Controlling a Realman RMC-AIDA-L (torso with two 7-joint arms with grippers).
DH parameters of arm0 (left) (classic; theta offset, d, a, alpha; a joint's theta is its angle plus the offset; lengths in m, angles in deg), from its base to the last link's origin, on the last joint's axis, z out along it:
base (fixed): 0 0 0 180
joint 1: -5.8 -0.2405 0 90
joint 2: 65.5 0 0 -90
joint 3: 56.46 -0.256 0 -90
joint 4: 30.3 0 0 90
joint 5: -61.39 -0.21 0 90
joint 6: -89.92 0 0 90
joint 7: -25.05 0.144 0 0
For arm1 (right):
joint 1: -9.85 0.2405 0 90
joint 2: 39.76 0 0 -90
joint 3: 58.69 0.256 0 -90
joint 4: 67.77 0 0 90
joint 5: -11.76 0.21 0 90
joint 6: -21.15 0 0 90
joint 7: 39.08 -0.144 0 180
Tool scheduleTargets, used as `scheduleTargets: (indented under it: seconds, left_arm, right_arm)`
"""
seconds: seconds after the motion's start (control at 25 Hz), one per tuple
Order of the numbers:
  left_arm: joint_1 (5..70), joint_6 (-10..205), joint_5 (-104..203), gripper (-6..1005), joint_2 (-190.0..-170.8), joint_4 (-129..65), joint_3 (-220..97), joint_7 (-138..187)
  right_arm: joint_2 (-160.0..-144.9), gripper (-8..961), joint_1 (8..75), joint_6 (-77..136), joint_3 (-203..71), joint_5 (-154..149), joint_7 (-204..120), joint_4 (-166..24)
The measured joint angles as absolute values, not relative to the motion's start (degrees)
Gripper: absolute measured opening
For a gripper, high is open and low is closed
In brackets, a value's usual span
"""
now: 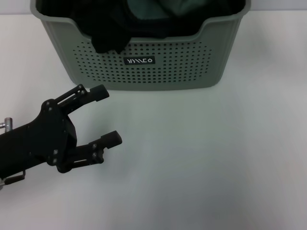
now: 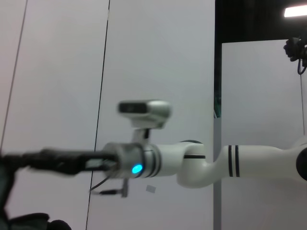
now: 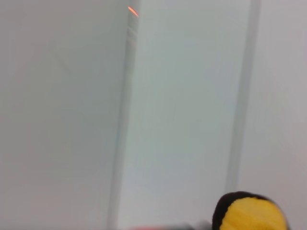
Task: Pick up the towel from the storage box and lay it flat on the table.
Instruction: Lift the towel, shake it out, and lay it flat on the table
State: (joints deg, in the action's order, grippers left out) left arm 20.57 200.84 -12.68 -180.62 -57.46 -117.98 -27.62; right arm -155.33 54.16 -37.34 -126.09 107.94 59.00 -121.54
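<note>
1. The storage box [image 1: 144,57], a pale sage-green basket with perforated walls and a small dark logo plate on its front, stands at the far edge of the counter [image 1: 206,158], roughly midway along that edge.
2. Inside the box lie dark cloths. A plain black cloth [image 1: 111,40] hangs over the dipped front rim on the box's left side, its lower fold touching the outer wall just above the perforations.
3. Deeper in the box, toward the back, a greenish cloth with a dark border [image 1: 165,9] is partly visible. It may be the towel, but I cannot tell, since neither a yellow-orange face nor a white label shows there.
4. The left gripper [image 1: 107,115] is above the counter near its left edge, in front of the box and apart from it. Its two black fingers are spread wide, pointing toward the counter's middle, with nothing between them.
5. One finger [image 1: 98,92] reaches toward the box's front left corner without touching it; the other finger [image 1: 111,139] lies nearer the counter's front edge.
6. The left wrist view shows the right arm [image 2: 201,163], white with black bands and a lit blue ring, stretched out level in front of a pale wall panel. Its dark end is blurred, but the right gripper is shut.
7. The right wrist view shows pale wall panels and a blurred yellow patch with a black edge [image 3: 249,213] low in the view; I cannot tell what it is.
</note>
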Motion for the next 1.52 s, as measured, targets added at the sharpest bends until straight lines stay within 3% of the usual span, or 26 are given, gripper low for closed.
scheduleTargets:
  seconds: [0.28, 0.6, 1.16, 1.52]
  left_arm:
    - [21.1, 200.9, -12.7, 882, -180.63, -57.5, -118.0, -27.6]
    - [21.7, 203.6, -13.0, 882, -180.70, -58.0, -118.4, -27.6]
    - [26.0, 204.6, -13.4, 874, -182.82, -57.5, -118.6, -28.1]
    - [24.2, 204.3, -12.4, 863, -184.99, -57.4, -117.9, -24.2]
  right_arm:
    - [-155.19, 10, 52.1, -63.8, -117.6, 114.7, 61.8, -123.8]
    - [-155.04, 11, 50.3, -77.5, -116.8, 116.2, 59.6, -124.0]
    - [-155.31, 11, 47.9, -77.6, -118.2, 115.9, 62.1, -116.5]
    - [-155.47, 11, 49.0, -75.4, -118.1, 116.9, 62.5, -115.2]
